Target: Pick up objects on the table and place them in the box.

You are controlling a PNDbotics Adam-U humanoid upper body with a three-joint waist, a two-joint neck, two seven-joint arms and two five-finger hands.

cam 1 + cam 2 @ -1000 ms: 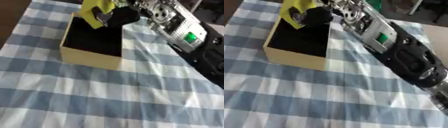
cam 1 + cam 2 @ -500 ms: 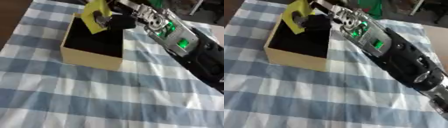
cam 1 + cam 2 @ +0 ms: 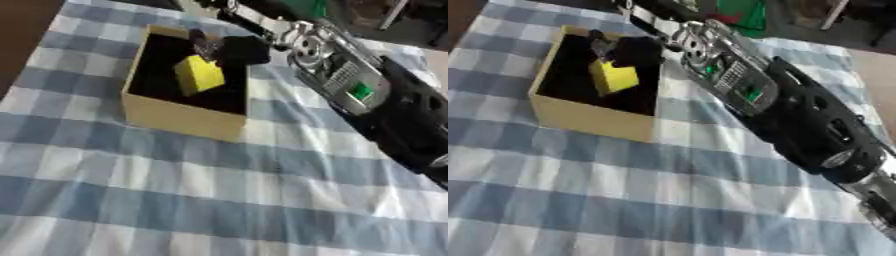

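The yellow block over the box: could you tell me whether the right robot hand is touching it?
Cannot tell. In the left eye view the right robot hand meets the yellow block above the box, but no contact or gap shows plainly.

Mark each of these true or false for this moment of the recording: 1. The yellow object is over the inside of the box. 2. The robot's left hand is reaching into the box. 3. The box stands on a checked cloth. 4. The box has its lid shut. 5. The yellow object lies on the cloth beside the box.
1. True: the yellow object shows against the dark inside of the box.
2. False: it is the right hand, coming in from the right, that is at the box; no left hand shows.
3. True: the box stands on the blue and white checked cloth.
4. False: the box is open at the top.
5. False: it is within the box's opening, by the right hand.
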